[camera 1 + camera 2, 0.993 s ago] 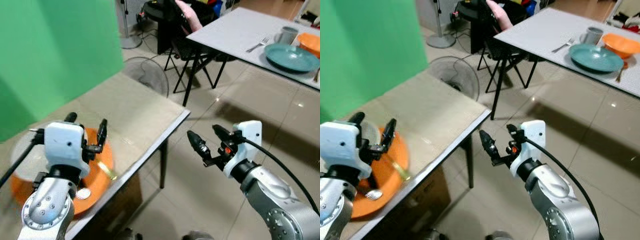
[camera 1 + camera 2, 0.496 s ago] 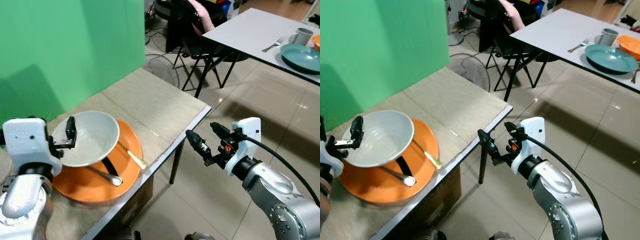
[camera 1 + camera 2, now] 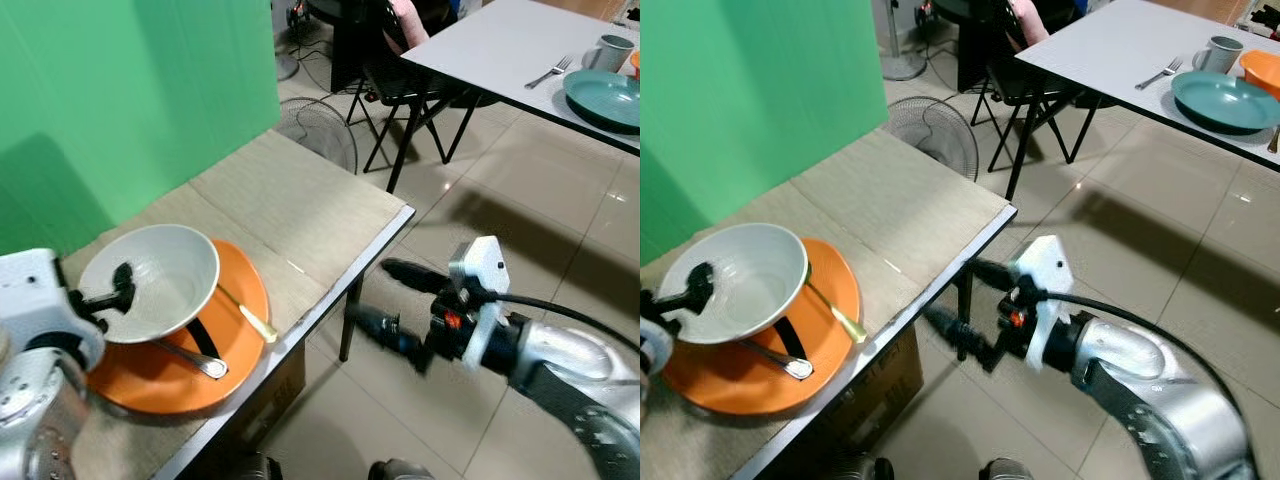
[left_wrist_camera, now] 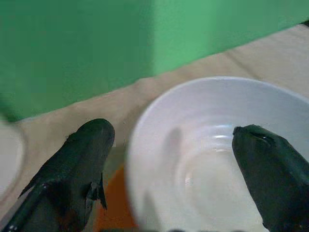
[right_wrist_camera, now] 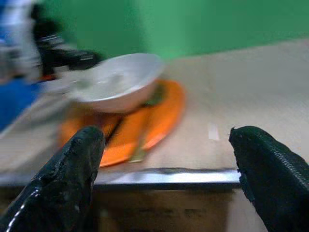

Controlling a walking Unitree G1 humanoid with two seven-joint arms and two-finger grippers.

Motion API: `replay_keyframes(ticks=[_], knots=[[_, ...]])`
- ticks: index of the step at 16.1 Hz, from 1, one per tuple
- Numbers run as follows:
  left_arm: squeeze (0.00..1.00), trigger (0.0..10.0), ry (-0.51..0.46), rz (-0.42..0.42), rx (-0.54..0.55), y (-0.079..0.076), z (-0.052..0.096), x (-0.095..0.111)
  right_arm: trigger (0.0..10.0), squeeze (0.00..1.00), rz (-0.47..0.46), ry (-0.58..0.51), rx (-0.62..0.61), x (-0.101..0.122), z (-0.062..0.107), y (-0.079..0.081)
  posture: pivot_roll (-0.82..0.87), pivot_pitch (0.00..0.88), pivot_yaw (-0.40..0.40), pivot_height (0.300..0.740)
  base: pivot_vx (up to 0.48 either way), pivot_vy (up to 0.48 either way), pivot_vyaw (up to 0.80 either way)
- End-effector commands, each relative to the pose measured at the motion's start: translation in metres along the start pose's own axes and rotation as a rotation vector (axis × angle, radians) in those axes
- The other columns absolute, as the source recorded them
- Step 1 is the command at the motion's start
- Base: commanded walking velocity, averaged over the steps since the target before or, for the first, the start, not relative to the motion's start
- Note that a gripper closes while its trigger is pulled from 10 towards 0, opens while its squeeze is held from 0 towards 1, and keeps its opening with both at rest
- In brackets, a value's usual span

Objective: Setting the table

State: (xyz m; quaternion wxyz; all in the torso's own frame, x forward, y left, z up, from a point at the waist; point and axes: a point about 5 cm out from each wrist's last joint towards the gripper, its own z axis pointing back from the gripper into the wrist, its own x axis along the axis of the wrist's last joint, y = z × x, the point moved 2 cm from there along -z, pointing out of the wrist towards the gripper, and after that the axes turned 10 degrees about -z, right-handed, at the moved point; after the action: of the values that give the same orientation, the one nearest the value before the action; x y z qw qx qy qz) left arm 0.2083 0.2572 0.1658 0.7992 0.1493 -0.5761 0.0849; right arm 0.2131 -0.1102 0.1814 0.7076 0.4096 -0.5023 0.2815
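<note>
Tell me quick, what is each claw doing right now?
Left gripper: jaws astride the rim of the white bowl, one inside, one outside; grip cannot be told.
Right gripper: open, empty, off the table edge.
</note>
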Motion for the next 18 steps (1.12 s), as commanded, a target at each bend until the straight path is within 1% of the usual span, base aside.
replay_keyframes(ticks=[1, 2, 3, 4, 5, 7, 8, 9, 13, 14, 16, 18], knots=[[0.0, 10.0, 0.039, 0.006, 0.025, 0.006, 0.0, -0.005, 10.0, 0.0, 0.013, 0.016, 0.084, 0.004, 0.0, 0.01, -0.05, 0.064, 0.029, 0.74, 0.0, 0.0, 0.0], [0.0, 10.0, 0.049, 0.013, 0.039, 0.008, 0.0, -0.006, 10.0, 0.0, 0.02, 0.027, 0.106, 0.005, 0.001, 0.012, -0.05, 0.063, 0.027, 0.74, 0.0, 0.0, 0.0], [0.0, 6.0, 0.061, 0.035, 0.049, 0.011, 0.001, -0.008, 10.0, 0.0, 0.023, 0.049, 0.141, 0.005, 0.002, 0.015, -0.05, 0.062, 0.025, 0.74, 0.0, 0.0, 0.0], [0.0, 6.0, 0.068, 0.045, 0.05, 0.011, 0.001, -0.008, 10.0, 0.0, 0.026, 0.059, 0.156, 0.005, 0.002, 0.015, -0.05, 0.062, 0.025, 0.74, 0.0, 0.0, 0.0], [0.0, 4.0, 0.116, 0.11, 0.014, 0.008, 0.001, -0.014, 10.0, 0.0, 0.033, 0.083, 0.183, 0.004, 0.003, 0.017, -0.05, 0.061, 0.026, 0.74, 0.0, 0.0, 0.0], [0.0, 2.5, 0.184, 0.183, -0.086, -0.004, 0.003, -0.025, 10.0, 0.0, 0.031, 0.112, 0.22, 0.003, 0.005, 0.018, -0.05, 0.059, 0.028, 0.74, 0.0, 0.0, 0.0], [0.0, 1.5, 0.197, 0.206, -0.103, -0.007, 0.004, -0.028, 10.0, 0.0, 0.028, 0.121, 0.228, 0.003, 0.006, 0.018, -0.05, 0.06, 0.029, 0.74, 0.0, 0.0, 0.0], [0.0, 0.0, 0.201, 0.231, -0.115, -0.008, 0.004, -0.029, 10.0, 0.0, 0.024, 0.126, 0.232, 0.002, 0.007, 0.018, -0.05, 0.059, 0.03, 0.74, 0.0, 0.0, 0.0], [0.0, 0.0, 0.216, 0.25, -0.147, -0.011, 0.005, -0.029, 10.0, 0.0, 0.017, 0.144, 0.242, 0.0, 0.008, 0.018, -0.05, 0.061, 0.033, 0.74, 0.0, 0.0, 0.0], [0.0, 0.0, 0.227, 0.28, -0.148, -0.01, 0.005, -0.03, 10.0, 0.0, 0.014, 0.15, 0.244, 0.0, 0.009, 0.018, -0.05, 0.061, 0.035, 0.74, 0.0, 0.0, 0.0], [0.0, 0.0, 0.213, 0.346, -0.159, -0.012, 0.003, -0.027, 10.0, 0.0, 0.009, 0.158, 0.24, -0.001, 0.01, 0.017, -0.05, 0.061, 0.035, 0.74, 0.0, 0.0, 0.0], [0.0, 0.0, 0.215, 0.362, -0.165, -0.013, 0.003, -0.027, 10.0, 0.0, 0.006, 0.16, 0.238, -0.002, 0.01, 0.017, -0.05, 0.061, 0.035, 0.74, 0.0, 0.0, 0.0]])
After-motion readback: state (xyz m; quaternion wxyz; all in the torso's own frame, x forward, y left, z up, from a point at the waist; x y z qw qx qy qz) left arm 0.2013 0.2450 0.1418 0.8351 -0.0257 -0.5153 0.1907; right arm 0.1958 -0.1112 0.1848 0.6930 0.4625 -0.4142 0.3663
